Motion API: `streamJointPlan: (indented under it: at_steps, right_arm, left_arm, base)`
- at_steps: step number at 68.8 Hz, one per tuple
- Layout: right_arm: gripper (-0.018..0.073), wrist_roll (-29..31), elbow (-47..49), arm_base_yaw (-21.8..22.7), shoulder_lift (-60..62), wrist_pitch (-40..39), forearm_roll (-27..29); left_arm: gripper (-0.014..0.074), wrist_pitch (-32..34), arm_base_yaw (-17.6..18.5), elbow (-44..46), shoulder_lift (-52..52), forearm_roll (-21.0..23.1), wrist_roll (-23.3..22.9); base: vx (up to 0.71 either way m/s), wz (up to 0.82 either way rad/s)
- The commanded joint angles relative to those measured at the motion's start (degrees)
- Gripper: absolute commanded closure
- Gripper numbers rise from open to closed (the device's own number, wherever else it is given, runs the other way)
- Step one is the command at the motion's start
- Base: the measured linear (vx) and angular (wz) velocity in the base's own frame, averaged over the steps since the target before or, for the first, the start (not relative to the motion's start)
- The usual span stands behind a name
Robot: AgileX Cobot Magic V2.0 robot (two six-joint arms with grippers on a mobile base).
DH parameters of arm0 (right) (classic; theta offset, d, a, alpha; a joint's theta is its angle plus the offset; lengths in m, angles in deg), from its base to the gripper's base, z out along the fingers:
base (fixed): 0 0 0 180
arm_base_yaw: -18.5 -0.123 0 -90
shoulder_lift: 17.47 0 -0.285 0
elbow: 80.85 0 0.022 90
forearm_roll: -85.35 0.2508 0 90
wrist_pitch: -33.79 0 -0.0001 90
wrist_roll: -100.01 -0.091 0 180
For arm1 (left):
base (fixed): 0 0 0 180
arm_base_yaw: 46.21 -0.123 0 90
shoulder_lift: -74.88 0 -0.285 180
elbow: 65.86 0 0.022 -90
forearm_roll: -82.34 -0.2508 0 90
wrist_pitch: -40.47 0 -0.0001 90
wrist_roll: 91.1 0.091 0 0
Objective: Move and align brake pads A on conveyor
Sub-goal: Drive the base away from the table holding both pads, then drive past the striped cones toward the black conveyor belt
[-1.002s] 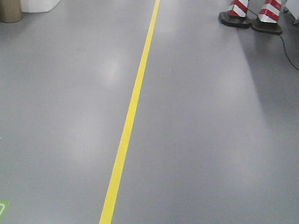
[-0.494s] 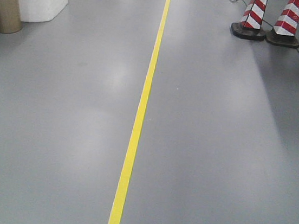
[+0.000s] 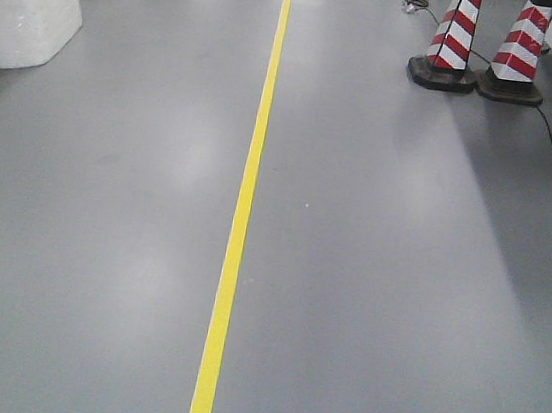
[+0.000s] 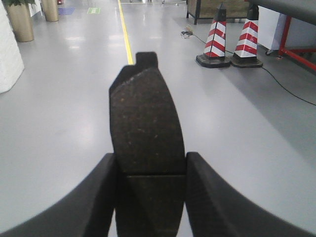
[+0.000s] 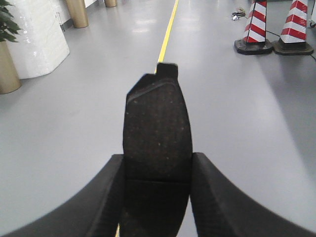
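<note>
Two cones (image 3: 449,41) drew nearer; left hand (image 4: 150,158) clamps one pad (image 4: 145,113), right hand (image 5: 157,158) another pad (image 5: 158,118).

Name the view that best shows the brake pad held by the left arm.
Left wrist: the left brake pad stands in the middle of the frame, clamped between the fingers. The right wrist shows only the other pad; the front view shows no pad at all.

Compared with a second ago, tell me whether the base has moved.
Yes, forward along the yellow line: the striped cones and the white pillar sit lower in the front view than before.
</note>
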Motion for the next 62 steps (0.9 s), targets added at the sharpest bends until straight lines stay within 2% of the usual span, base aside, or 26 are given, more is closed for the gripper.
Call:
streamJointPlan:
  at_steps: [1, 62]
  right_arm:
    - [0.0566, 0.4, 1.8, 0.0, -0.3, -5.5, -0.4]
    - [0.0566, 0.4, 1.8, 0.0, -0.3, -5.4, -0.4]
  left_arm:
    - [0.0603, 5.9, 0.2, 1.6, 0.3, 0.6, -0.4]
    - [0.0603, 5.9, 0.2, 1.6, 0.3, 0.6, -0.4]
  base:
    - [0.69, -0.07]
    - [0.72, -0.02]
